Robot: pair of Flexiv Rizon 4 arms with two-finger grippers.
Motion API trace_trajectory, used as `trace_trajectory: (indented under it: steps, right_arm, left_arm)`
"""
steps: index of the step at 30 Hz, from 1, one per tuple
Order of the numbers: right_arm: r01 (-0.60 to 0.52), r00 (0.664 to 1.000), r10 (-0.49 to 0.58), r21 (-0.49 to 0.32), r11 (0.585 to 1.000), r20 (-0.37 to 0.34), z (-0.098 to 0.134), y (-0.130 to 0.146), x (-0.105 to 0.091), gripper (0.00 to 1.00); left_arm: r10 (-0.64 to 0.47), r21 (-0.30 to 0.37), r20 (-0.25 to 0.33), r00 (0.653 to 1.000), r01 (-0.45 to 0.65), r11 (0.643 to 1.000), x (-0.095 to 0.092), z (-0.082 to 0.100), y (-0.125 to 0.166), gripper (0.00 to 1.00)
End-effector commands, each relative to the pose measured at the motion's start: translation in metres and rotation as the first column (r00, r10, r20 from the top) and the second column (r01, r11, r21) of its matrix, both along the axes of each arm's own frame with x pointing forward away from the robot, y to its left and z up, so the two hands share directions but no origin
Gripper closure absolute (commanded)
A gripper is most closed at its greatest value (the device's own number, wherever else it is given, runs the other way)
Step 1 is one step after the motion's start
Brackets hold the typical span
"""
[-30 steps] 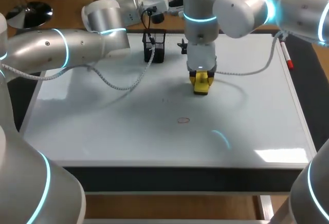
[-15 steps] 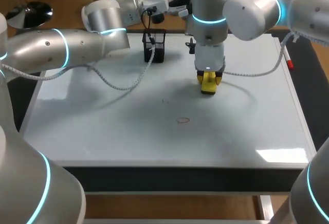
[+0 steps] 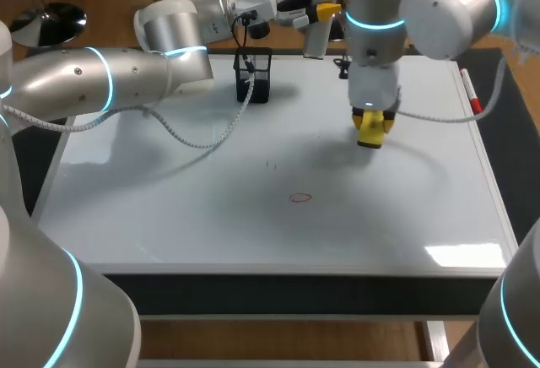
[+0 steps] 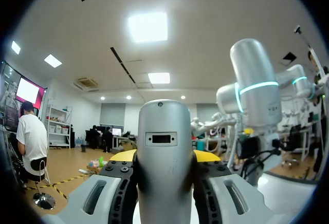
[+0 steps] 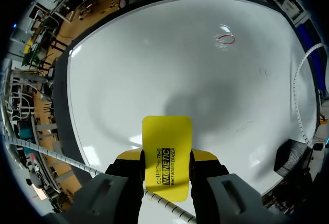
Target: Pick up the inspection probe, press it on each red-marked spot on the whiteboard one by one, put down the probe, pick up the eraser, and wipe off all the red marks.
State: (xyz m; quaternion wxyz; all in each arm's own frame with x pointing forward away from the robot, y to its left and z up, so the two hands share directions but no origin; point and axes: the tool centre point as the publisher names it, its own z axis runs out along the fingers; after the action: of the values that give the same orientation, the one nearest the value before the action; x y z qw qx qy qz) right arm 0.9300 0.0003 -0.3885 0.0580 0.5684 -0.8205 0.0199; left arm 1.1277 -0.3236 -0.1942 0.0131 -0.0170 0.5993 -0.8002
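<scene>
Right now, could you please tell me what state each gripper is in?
Left gripper: closed, holding the probe.
Right gripper: closed, holding the eraser.

Both being gripped: a yellow rectangular eraser and a grey cylindrical probe.
The eraser is hanging over the glossy white whiteboard, well apart from one small red oval mark; the probe is hanging beyond the board's far edge.
</scene>
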Motion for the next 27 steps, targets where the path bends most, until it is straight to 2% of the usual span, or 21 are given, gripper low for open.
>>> trace_trajectory:
  steps: [1, 13, 27]
  right_arm:
    - [0.032, 0.999, -0.032, 0.019, 0.999, 0.029, 0.012, -0.030, -0.019, 1.00]
    - [0.134, 0.991, -0.134, 0.013, 0.991, 0.028, 0.010, -0.066, -0.040, 1.00]
    - [0.163, 0.986, -0.162, 0.001, 0.987, 0.032, 0.013, -0.072, -0.041, 1.00]
  left_arm:
    - [-0.002, 0.000, 0.000, 1.000, 0.002, 1.000, 0.001, 0.001, 0.000, 1.00]
    - [-0.002, 0.000, 0.000, 1.000, 0.002, 1.000, 0.001, 0.001, 0.000, 1.00]
    - [-0.002, 0.000, 0.000, 1.000, 0.002, 1.000, 0.001, 0.001, 0.000, 1.00]
